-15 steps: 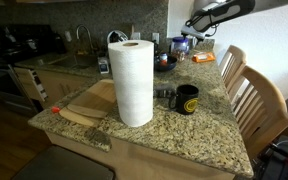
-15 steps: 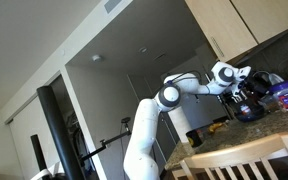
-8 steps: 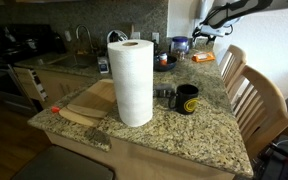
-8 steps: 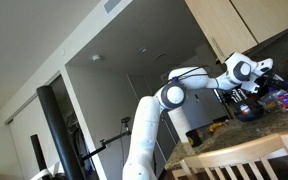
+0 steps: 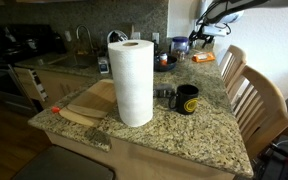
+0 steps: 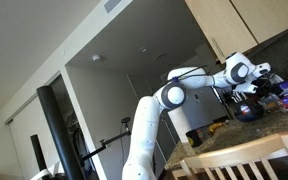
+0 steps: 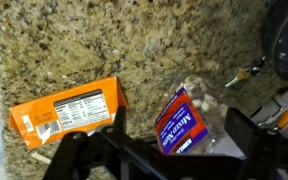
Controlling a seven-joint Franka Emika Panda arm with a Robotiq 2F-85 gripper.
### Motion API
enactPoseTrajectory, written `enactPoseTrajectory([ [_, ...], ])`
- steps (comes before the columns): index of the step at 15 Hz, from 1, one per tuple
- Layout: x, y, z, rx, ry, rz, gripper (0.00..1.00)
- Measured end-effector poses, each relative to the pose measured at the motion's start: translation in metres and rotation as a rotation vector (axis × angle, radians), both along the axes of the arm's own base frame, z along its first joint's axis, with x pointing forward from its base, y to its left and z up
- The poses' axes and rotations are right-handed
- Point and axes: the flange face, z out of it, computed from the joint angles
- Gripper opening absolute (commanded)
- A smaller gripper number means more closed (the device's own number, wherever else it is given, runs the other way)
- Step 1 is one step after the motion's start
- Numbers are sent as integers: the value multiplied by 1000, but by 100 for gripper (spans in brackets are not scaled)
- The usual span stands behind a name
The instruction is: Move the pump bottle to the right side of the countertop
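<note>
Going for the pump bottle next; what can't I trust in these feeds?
- Pump bottle: too small in an exterior view to read its pose; outside the wrist view.
- Tool: small and blurred in both exterior views; clearance above the countertop unclear.
- Blue bag: label blurred, lower edge hidden by the tool in the wrist view.

1. This is a kitchen in a home.
2. A speckled stone worktop [image 5: 174,135] holds a paper-towel roll [image 5: 135,82], a wooden cutting board [image 5: 89,103] and a black mug [image 5: 188,98].
3. A black stove [image 5: 6,62] and a sink tap [image 5: 84,38] stand behind.
4. Wooden chairs [image 5: 259,105] stand beside the worktop.
</note>
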Motion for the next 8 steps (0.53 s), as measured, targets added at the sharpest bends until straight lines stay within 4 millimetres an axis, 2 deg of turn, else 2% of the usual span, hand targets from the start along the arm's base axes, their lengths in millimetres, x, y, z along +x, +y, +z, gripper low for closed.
enactPoseTrajectory([
  [2, -3, 9, -5, -17, 47, 96, 100],
  [4, -12, 9, -11, -32, 80, 196, 100],
  [6, -25, 2, -13, -76, 109, 295, 100],
  [8, -38, -16, -8, -159, 114, 305, 100],
])
